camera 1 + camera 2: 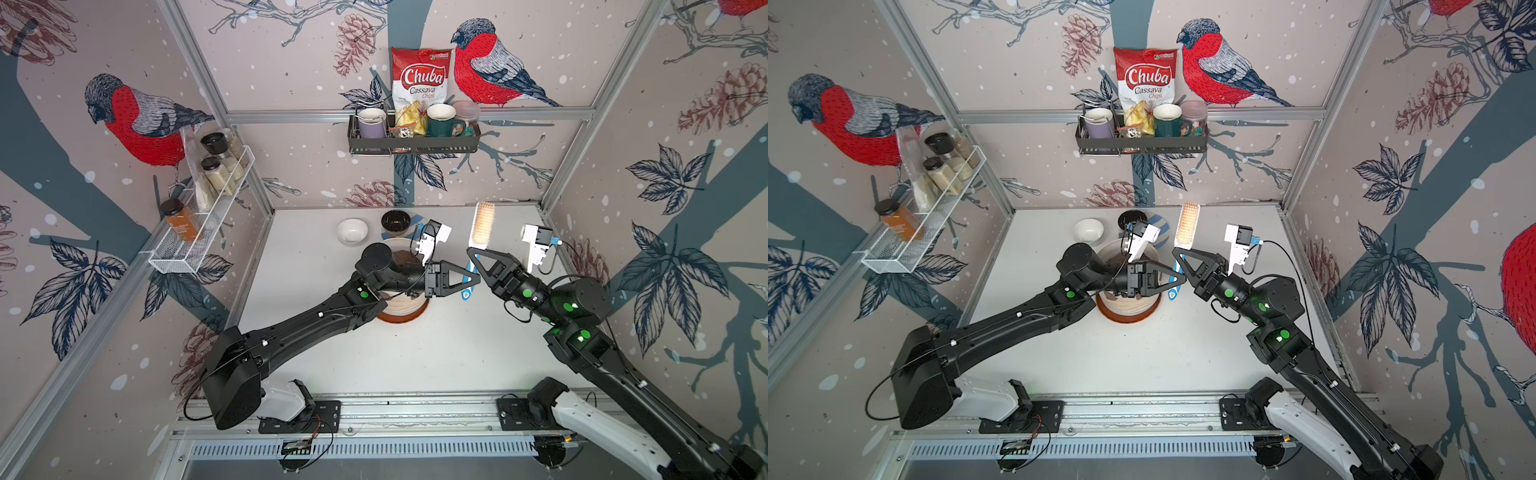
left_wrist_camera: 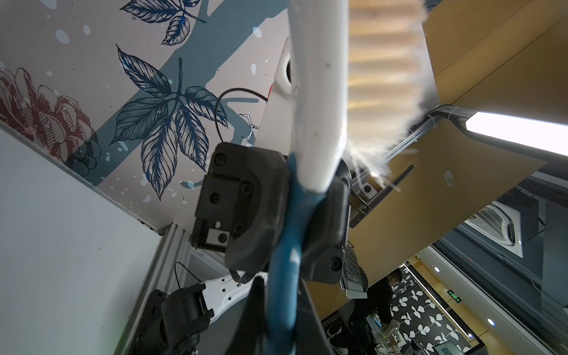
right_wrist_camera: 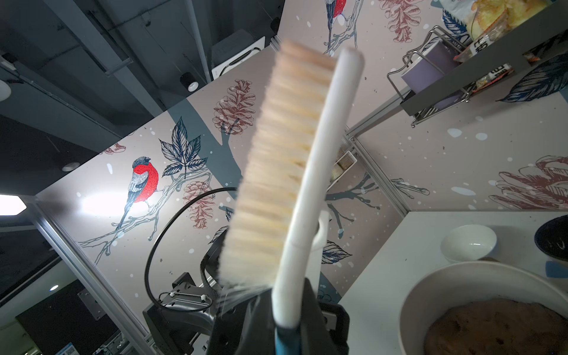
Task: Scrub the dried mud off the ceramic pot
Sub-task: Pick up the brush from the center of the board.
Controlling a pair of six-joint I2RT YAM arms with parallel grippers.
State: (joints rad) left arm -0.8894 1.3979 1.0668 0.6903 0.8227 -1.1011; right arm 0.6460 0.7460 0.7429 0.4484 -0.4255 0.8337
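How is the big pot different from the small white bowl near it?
The pot is far bigger and taller than the white bowl. The pot is filled with brown soil; the bowl looks empty. The pot stands on a brown saucer, the bowl straight on the table. Both are round and pale.

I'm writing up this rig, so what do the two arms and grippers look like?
The left arm and right arm are matte black with white base segments and green lit dots. The left gripper and right gripper are black, triangular open frames. White camera mounts with thin black cables sit at the wrists.
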